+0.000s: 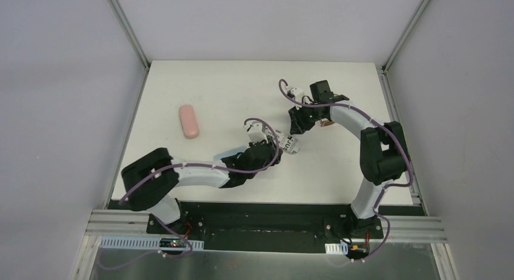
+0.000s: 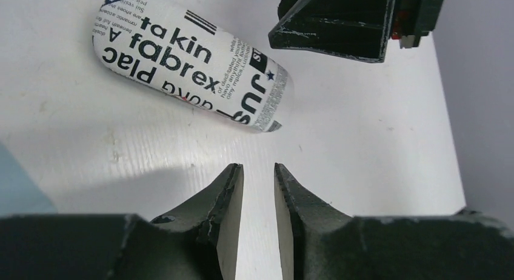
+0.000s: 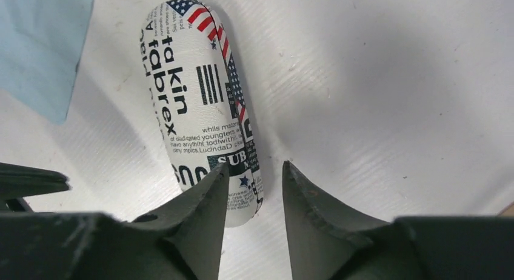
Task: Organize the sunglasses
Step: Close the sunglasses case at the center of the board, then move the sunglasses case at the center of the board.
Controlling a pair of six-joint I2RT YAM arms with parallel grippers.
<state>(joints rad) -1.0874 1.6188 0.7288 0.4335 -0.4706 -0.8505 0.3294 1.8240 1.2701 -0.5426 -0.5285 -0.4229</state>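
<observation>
No sunglasses show plainly in any view. Only a small brown piece [image 1: 326,123] peeks out beside the right wrist, too small to identify. A black-and-white lettered case [image 1: 291,143] lies shut on the table between the two grippers. My left gripper [image 2: 259,168] hovers just short of one end of the case [image 2: 188,62], its jaws a little apart and empty. My right gripper [image 3: 254,168] is over the other end of the case [image 3: 200,104]. Its jaws are open, and one finger [image 3: 206,201] covers the case's tip without gripping it.
A pink case [image 1: 188,120] lies at the left of the table. A light blue cloth [image 3: 42,43] lies near the lettered case, partly under the left arm. The two grippers are close together, and the right gripper's fingers [image 2: 339,22] show in the left wrist view.
</observation>
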